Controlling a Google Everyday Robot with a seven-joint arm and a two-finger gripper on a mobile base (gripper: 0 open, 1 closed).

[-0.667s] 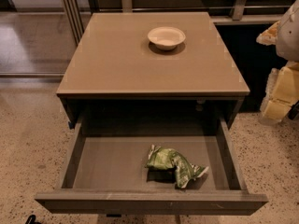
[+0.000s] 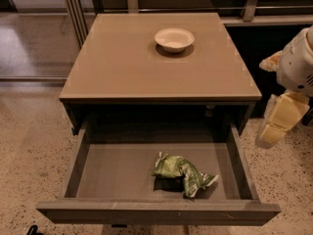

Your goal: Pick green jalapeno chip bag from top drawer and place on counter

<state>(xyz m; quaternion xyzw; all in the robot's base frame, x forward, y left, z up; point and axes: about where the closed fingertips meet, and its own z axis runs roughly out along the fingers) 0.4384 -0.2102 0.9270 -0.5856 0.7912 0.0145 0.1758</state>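
Lower than before, the gripper hung beside the top drawer, empty, openness unclear; pulled out, the drawer left the green jalapeno chip bag reachable.

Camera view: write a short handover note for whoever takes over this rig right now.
Gripper: at the right edge, beside the cabinet, apart from the drawer.
Crumpled shiny green foil chip bag: lying in the open shallow grey-brown top drawer, right of centre.
Flat tan-brown counter: small white bowl near its back.
Done: drawer open. Left: grasp bag, lift, place on counter.
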